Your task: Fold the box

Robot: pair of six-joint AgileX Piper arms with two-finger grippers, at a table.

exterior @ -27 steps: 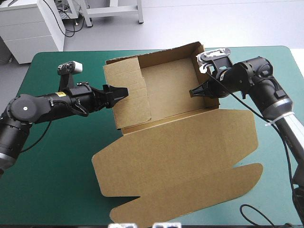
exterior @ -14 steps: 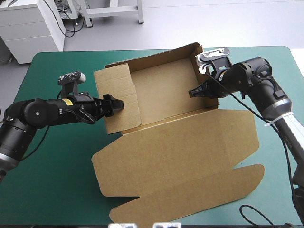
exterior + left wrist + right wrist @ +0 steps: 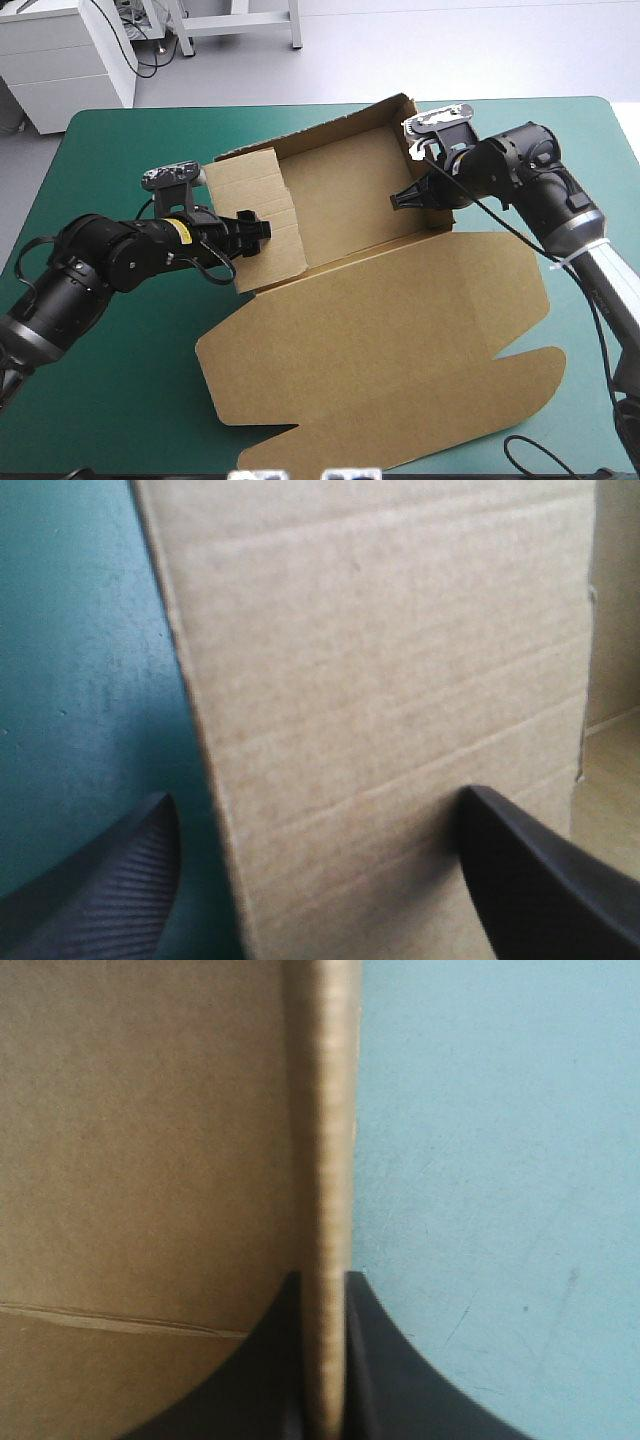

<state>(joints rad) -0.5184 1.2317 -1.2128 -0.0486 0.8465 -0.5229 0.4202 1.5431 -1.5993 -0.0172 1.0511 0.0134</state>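
Note:
The brown box [image 3: 370,330] lies mid-table with its lid flat toward the front edge and its back walls raised. Its left wall flap [image 3: 262,205] stands up, creased in bands. My left gripper [image 3: 255,228] is open at that flap's outer face; in the left wrist view the flap [image 3: 390,680] fills the space ahead of the left gripper [image 3: 318,795], its edge standing between the spread fingers. My right gripper [image 3: 403,198] is shut on the box's right wall [image 3: 428,165]. The right wrist view shows the right gripper [image 3: 325,1280] pinching the board's edge [image 3: 328,1110].
The teal-green cover [image 3: 110,380] shows bare left of the lid and along the right side [image 3: 590,150]. The lid's rounded tab [image 3: 520,370] reaches close to the table's front edge.
The left flap swung outward, then came back more upright. My left arm swung nearer the front, gripper staying at the flap. The box turned slightly; the right gripper shifted a little left with its wall.

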